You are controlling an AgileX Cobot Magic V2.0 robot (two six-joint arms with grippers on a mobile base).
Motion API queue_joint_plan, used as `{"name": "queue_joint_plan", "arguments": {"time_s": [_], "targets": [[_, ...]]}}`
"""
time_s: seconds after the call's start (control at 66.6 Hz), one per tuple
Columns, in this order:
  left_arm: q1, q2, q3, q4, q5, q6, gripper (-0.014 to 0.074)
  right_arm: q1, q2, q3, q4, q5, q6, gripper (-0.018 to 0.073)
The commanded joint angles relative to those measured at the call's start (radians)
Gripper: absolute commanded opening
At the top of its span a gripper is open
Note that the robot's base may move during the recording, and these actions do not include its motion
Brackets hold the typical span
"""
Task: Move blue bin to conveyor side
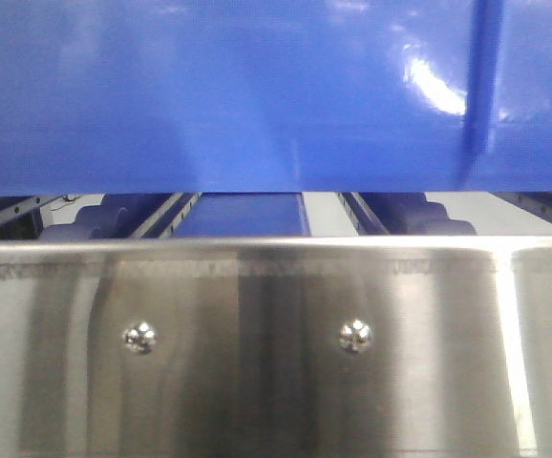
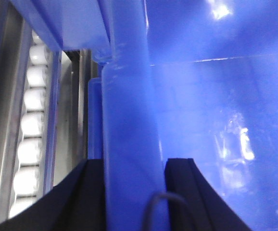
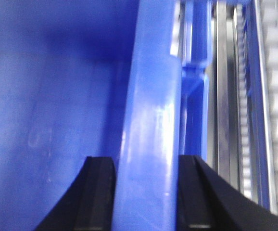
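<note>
The blue bin (image 1: 257,95) hung just above the steel rail (image 1: 257,382). Its glossy side wall filled the whole upper part of the front view, and its lower edge stood clear of the rail's top edge. Through that gap, beyond the rail, showed other blue shapes and dark slanted bars. The left gripper (image 2: 134,166) sat astride the bin's thick rim, one black finger inside the wall and one outside, both pressed against the plastic, so it was clamped narrow on the rim. The right gripper (image 3: 146,163) held the opposite rim the same way, with its fingers tight on either face. A row of white rollers (image 2: 31,125) ran outside each held wall, but which side of the steel rail they lay on could not be told. The reach and the two-handed grasp therefore looked done. With daylight between bin and rail, the lift seemed at least begun, though no view showed the bin's underside to confirm that nothing bore it. The conveyor's rollers already showed beside the bin, so only the lowering and the release seemed left to do, and the distance remaining could not be judged.
</note>
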Motion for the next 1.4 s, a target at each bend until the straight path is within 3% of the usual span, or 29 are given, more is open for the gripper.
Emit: {"name": "queue_joint_plan", "arguments": {"time_s": [0.0, 0.285, 0.54, 0.931, 1.141, 1.381], "targets": [[-0.015, -0.084, -0.015, 0.017, -0.095, -0.003, -0.0006, 0.0, -0.091, -0.017, -0.013, -0.072, -0.006, -0.0075], [-0.086, -0.251, -0.015, 0.017, -0.115, -0.003, -0.0006, 0.0, -0.274, -0.015, -0.013, -0.073, -0.045, -0.0075], [-0.09, -0.337, 0.02, 0.022, -0.04, -0.003, -0.0006, 0.0, -0.377, -0.015, -0.016, -0.035, -0.051, -0.0075], [-0.09, -0.338, 0.039, 0.03, -0.01, -0.003, -0.0006, 0.0, -0.335, -0.015, -0.042, -0.035, -0.051, -0.0075], [-0.09, -0.306, 0.037, 0.073, -0.01, -0.009, -0.0011, 0.0, -0.254, -0.015, -0.078, -0.035, -0.051, -0.0075], [-0.094, -0.225, -0.059, 0.069, -0.01, -0.017, -0.0016, 0.0, -0.218, -0.015, -0.122, -0.035, -0.051, -0.0075]]}}
